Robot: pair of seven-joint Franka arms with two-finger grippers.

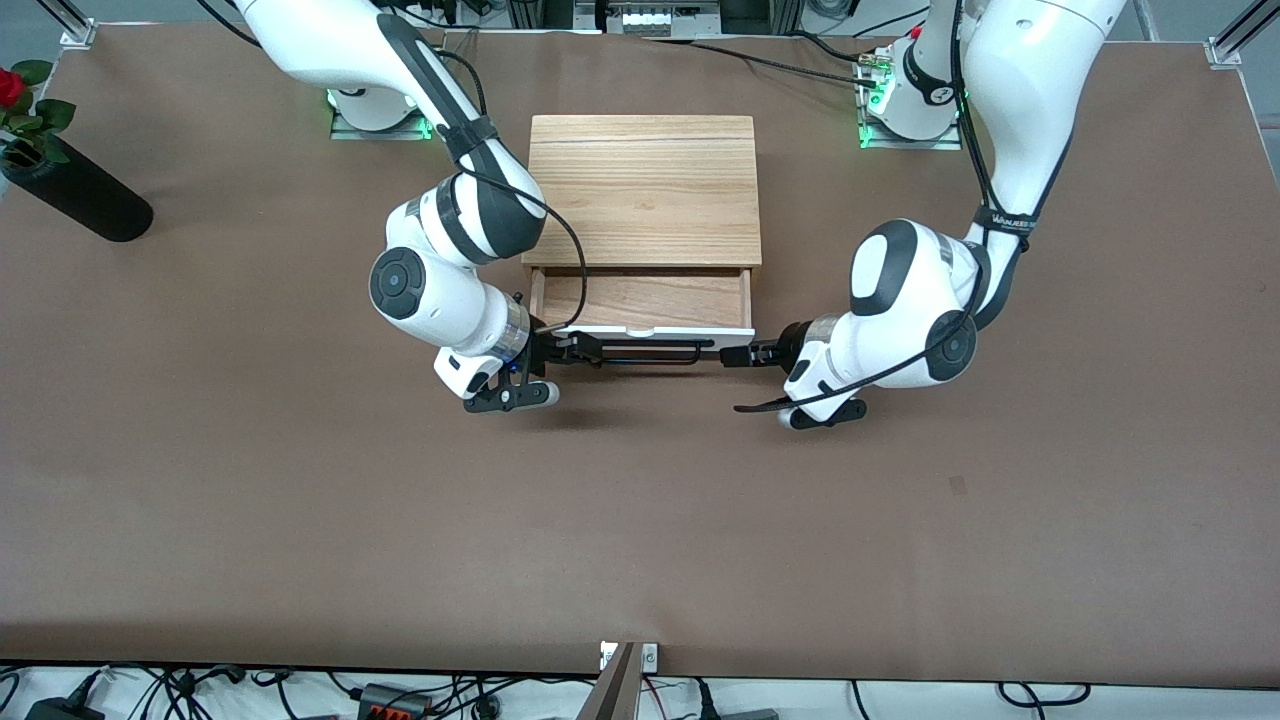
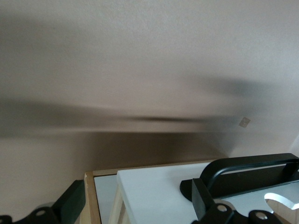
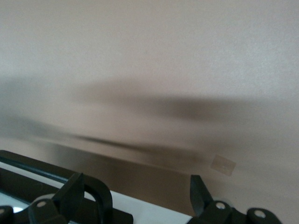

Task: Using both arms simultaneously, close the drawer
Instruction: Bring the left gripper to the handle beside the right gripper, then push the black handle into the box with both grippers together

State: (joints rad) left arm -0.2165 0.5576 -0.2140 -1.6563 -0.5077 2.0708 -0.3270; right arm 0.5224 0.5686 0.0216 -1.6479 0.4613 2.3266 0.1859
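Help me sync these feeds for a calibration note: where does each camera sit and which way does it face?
Front view: high across the brown table, facing both white arms and the light-wood cabinet's open white-fronted drawer.
Left wrist view: on the left arm, looking past its left gripper at the drawer front and black bar handle.
Right wrist view: on the right arm, past its right gripper.
Shared: both wrist views show that handle and table.
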